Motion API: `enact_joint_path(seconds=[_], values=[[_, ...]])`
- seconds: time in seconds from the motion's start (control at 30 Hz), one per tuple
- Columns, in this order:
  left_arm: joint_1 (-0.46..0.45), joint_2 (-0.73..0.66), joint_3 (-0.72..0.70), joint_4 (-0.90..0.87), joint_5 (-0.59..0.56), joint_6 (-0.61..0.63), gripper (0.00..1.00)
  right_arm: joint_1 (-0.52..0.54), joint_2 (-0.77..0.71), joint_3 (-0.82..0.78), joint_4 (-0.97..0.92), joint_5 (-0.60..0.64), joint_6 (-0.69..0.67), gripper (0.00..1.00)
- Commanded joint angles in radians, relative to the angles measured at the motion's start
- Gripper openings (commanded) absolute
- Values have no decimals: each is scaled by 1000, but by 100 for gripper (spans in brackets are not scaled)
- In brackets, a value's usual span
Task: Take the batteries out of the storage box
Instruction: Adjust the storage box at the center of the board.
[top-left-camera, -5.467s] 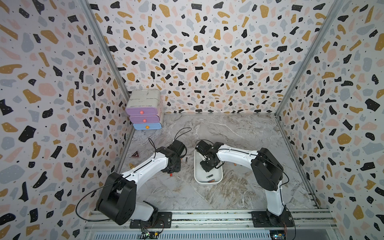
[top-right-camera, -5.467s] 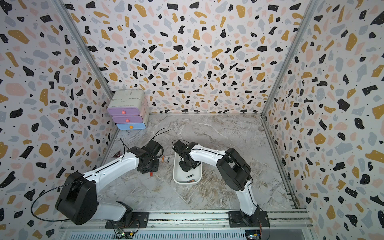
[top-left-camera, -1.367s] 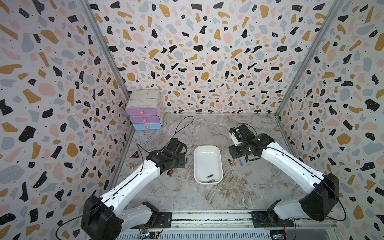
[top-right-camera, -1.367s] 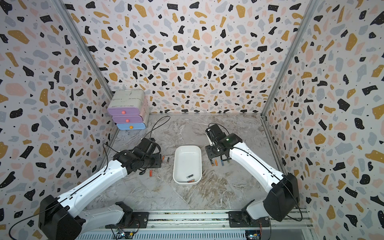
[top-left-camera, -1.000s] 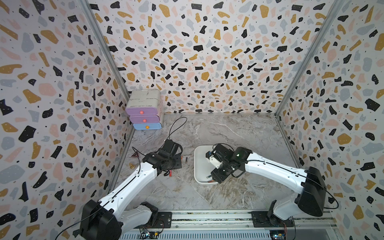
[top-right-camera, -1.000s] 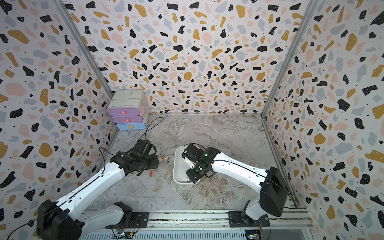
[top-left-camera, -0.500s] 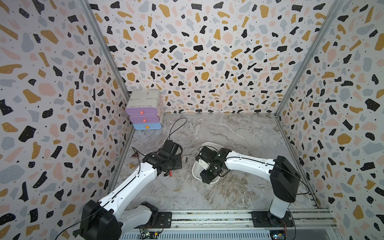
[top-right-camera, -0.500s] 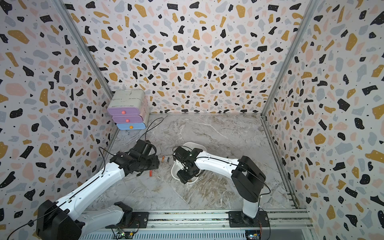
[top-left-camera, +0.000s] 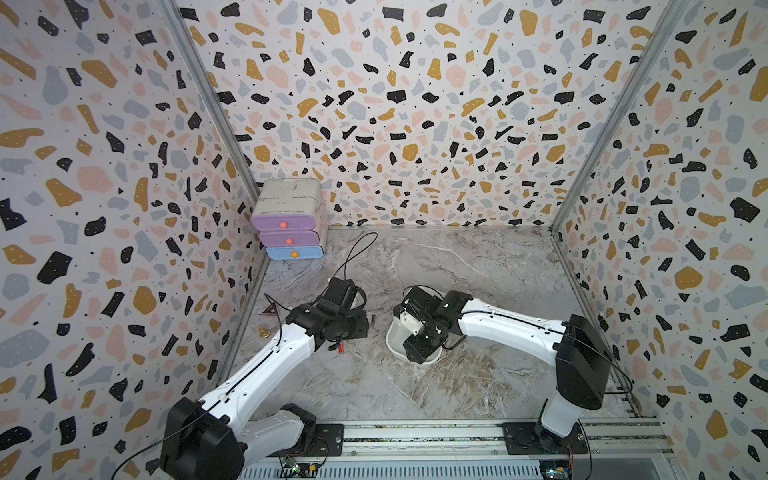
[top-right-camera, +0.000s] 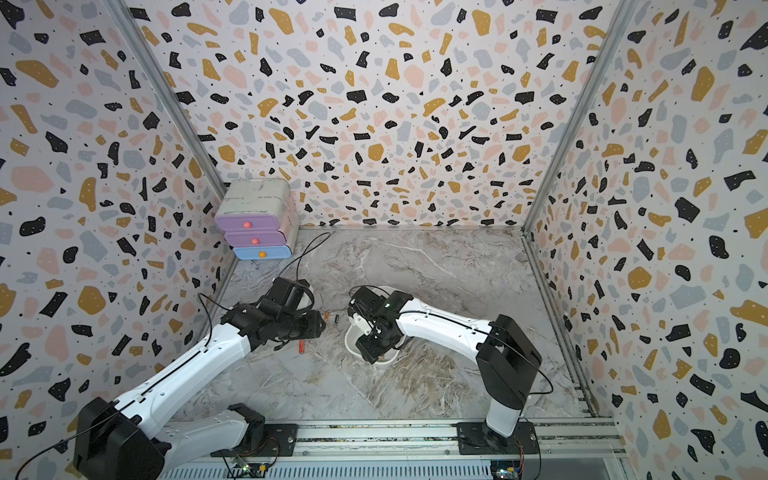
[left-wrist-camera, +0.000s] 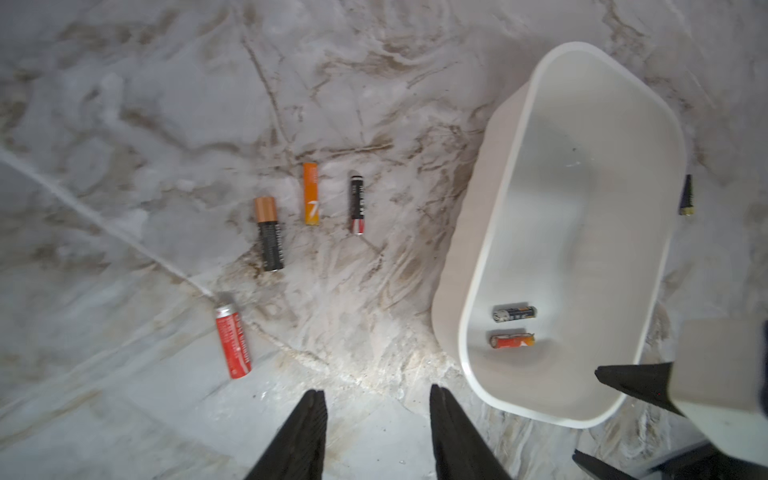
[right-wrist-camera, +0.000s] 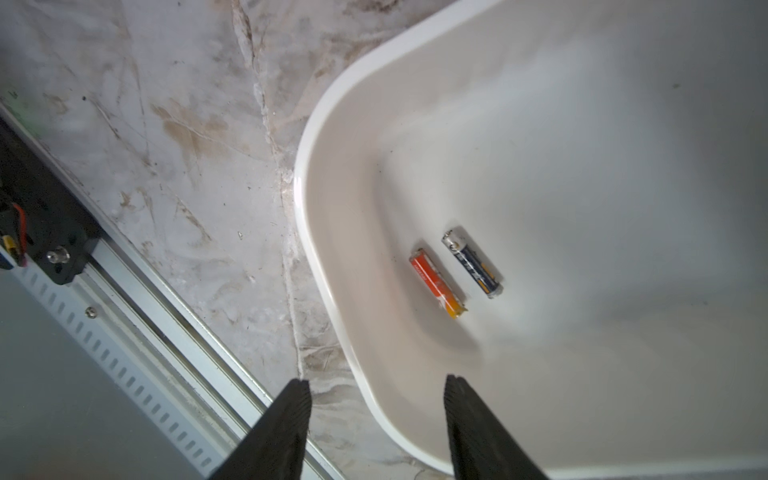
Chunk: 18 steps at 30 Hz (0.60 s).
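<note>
Spread, empty right tool over the storage box: best lowered astride the orange battery, clear of the blue battery; left tool likewise spread, empty.

The storage box is plain white. In it are an orange-red battery and a dark blue battery. On the table, grey like marble with brown streaks, lie a red battery, a black battery with a copper top, an orange battery and a thin black battery with a red end. The walls are white with black, gold, pink and grey blobs. The drawer unit is white with purple and blue drawers.
</note>
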Motion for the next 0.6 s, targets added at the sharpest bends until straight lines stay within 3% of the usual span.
enact_joint_path(seconds=[0.0, 0.2, 0.57], values=[[-7, 75, 29, 61, 178, 74, 43, -74, -135, 31, -34, 51, 17, 57], [-120, 194, 91, 84, 123, 144, 47, -191, -221, -34, -35, 85, 36, 57], [-147, 397, 177, 117, -43, 164, 39, -205, -258, -155, 30, 41, 51, 57]])
